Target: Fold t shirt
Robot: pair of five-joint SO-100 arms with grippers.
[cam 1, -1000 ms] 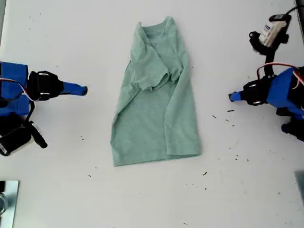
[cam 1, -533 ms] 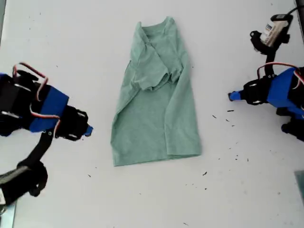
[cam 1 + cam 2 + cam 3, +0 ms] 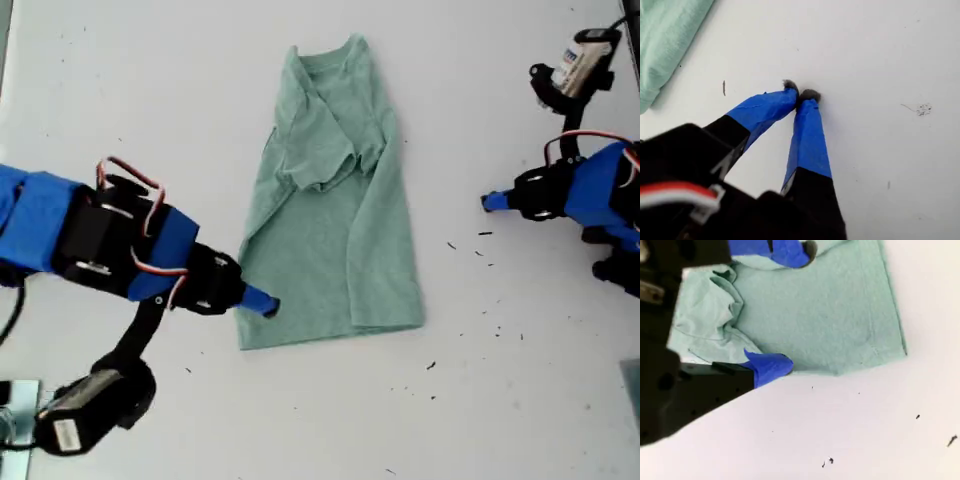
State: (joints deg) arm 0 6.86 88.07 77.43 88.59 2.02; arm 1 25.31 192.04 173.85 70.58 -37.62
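Note:
The t shirt (image 3: 330, 230) lies flat on the white table (image 3: 150, 80), pale green, sides folded in, its neck at the exterior view's top. My second gripper (image 3: 262, 302) comes in from the exterior view's left and sits at the hem's corner. It is open (image 3: 790, 310), its blue fingers (image 3: 772, 367) straddling the t shirt (image 3: 830, 315). My first gripper (image 3: 490, 203) hovers at the exterior view's right, a hand's width from the cloth. It is shut (image 3: 800, 93) on nothing, over bare table, with the t shirt (image 3: 665, 35) off to one side.
Dark specks (image 3: 485, 233) dot the table between the shirt and my first arm. A metal object (image 3: 15, 420) shows at the exterior view's lower left corner. The first arm's camera (image 3: 578, 62) juts out at the exterior view's upper right.
My second arm has swung in from the exterior view's left edge to the shirt's hem corner. My first arm and the shirt have stayed still.

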